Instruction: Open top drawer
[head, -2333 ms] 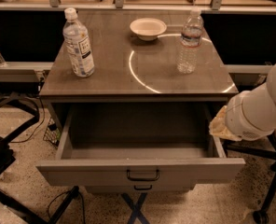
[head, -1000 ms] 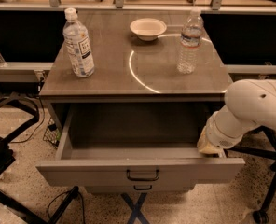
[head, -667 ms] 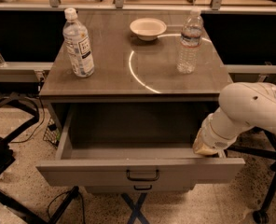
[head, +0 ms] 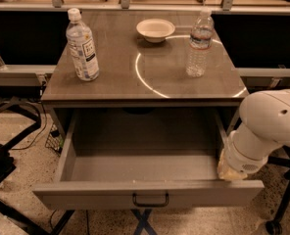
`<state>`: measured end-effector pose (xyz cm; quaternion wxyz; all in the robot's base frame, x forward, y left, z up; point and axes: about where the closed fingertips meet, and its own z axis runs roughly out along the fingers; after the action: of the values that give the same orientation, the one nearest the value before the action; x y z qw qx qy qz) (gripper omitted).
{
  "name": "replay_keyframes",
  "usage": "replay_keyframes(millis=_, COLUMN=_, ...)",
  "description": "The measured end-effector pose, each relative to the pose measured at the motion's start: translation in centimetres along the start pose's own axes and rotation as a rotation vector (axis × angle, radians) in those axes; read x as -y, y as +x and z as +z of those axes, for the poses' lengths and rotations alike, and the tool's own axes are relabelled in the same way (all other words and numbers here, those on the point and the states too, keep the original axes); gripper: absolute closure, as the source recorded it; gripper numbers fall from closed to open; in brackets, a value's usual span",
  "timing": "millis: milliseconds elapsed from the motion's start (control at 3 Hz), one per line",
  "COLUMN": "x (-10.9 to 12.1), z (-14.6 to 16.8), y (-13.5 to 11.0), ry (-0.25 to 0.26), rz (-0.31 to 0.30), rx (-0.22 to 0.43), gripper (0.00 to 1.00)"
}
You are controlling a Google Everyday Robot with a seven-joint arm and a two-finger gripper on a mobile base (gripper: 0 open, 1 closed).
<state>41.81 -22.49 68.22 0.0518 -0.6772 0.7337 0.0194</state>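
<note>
The top drawer [head: 145, 197] is a wide grey metal drawer pulled far out from under the table top. Its plain grey tray interior [head: 145, 165] is bare. A small dark loop handle [head: 150, 200] sits at the centre of its front. My white arm [head: 267, 126] comes in from the right. Its wrist end, where the gripper [head: 230, 170] is, rests at the drawer's right front corner, by the right side wall. The fingers are visible just below the wrist.
On the table top [head: 140, 72] stand a labelled water bottle [head: 82, 45] at the left, a second water bottle [head: 200, 43] at the right, and a white bowl [head: 156, 30] at the back. Dark chair parts [head: 3, 151] and cables lie on the floor at the left.
My arm has moved down from beside the drawer's right edge to its right front corner. The drawer is open further than before.
</note>
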Motion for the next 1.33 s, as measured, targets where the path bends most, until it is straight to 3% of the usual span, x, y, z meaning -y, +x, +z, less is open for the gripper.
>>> replay_keyframes(millis=333, x=-3.9, z=-1.8, y=-0.7, ry=-0.016, rz=-0.030, rx=-0.013, gripper=1.00)
replay_keyframes(millis=667, x=-6.2, z=-2.7, y=-1.8, ry=-0.023, rz=-0.057, rx=-0.004, gripper=1.00)
replay_keyframes(millis=1000, x=-7.2, z=-3.2, y=-2.8, ry=-0.020, rz=-0.083, rx=0.006, gripper=1.00)
replay_keyframes(millis=1333, x=-5.7, z=-5.9, y=-3.3, ry=0.042, rz=-0.104, rx=-0.029, gripper=1.00)
